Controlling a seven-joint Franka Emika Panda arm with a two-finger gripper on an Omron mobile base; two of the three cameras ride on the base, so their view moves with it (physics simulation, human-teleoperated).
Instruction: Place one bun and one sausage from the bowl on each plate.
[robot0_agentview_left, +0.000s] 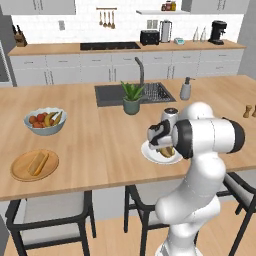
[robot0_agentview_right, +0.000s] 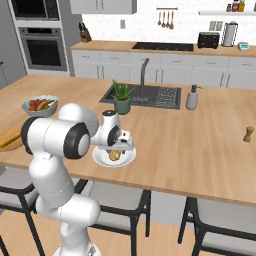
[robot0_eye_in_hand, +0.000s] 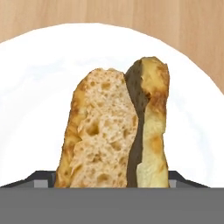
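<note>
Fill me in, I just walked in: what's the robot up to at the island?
The gripper hangs open just over the white plate, where a toasted bun lies split. The wooden plate at the counter's left end holds a yellow bun. No sausage can be made out on either plate.

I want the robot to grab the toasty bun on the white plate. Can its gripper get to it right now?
Probably yes. The gripper hangs right above the white plate, jaws open, and the golden-brown bun lies between them with nothing over it. It should only need to close.
</note>
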